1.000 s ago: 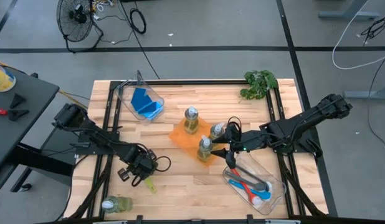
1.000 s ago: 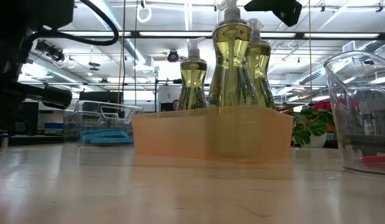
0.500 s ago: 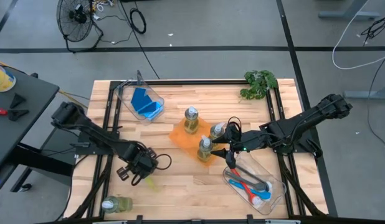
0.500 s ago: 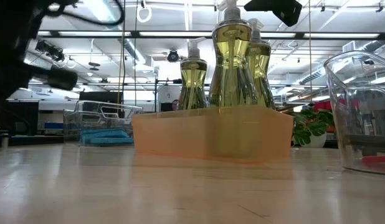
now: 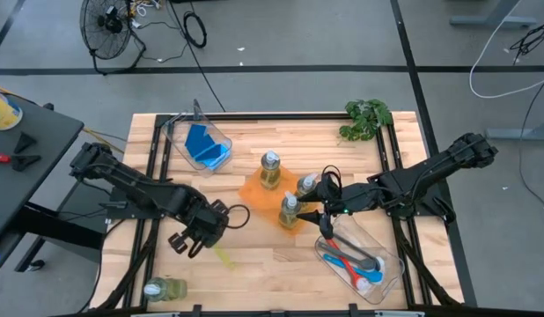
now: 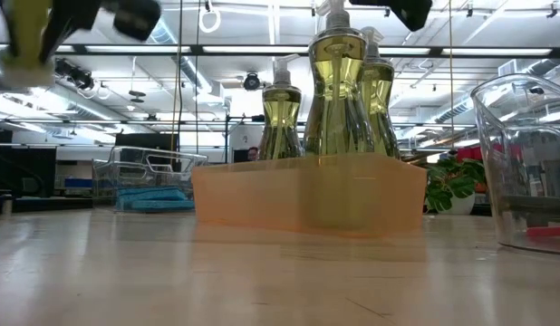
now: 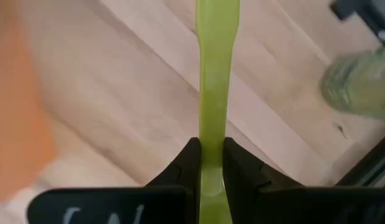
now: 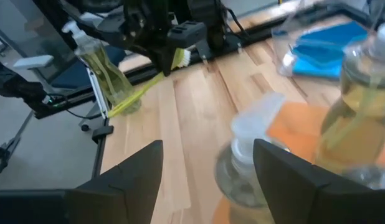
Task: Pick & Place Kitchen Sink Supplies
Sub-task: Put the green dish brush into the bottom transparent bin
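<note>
The left gripper (image 5: pixel 204 231) squeezes the yellow-green brush (image 7: pixel 212 93) tight. The long handle sticks out, so it could bump the soap bottles (image 5: pixel 290 210).

The right gripper (image 5: pixel 318 201) waits open beside them.

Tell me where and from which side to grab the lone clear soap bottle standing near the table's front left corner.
The lone clear pump bottle of yellowish soap stands upright near the wooden table's front left corner. Probably best to come in from the side and close across its round body, fingers either side of its width; the pump end looks too slim. The left gripper is nearest, but it holds the yellow-green brush.
</note>
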Robot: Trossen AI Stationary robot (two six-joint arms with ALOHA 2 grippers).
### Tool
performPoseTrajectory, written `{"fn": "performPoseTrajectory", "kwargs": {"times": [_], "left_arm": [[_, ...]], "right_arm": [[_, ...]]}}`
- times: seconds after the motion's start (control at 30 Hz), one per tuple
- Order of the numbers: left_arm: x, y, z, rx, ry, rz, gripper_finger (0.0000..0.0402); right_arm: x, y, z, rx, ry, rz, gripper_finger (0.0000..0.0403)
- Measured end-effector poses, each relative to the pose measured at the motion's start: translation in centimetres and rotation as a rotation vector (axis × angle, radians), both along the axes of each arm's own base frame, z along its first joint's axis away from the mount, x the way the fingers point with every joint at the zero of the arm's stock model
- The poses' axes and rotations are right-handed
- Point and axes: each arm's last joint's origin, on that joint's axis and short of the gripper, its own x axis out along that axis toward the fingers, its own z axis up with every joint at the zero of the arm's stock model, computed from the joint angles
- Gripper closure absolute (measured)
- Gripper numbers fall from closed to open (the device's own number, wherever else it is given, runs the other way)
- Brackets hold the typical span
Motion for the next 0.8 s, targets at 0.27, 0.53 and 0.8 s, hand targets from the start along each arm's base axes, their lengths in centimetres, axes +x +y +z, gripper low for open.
{"fn": "performPoseTrajectory", "kwargs": {"times": [0.27,0.53,0.8], "left_arm": [[0.8,1.3,5.3,-0.005,-0.102,0.065,0.0355],[1.0,3.2,10.3,-0.018,-0.218,0.145,0.0356],[1.2,6.9,15.3,0.025,-0.423,0.332,0.0356]], "right_arm": [[0.3,0.1,0.7,-0.043,-0.071,0.028,0.0154],[0.3,0.1,0.8,-0.041,-0.081,0.028,0.0154],[0.6,0.1,1.8,-0.127,-0.191,0.032,0.0154]]}}
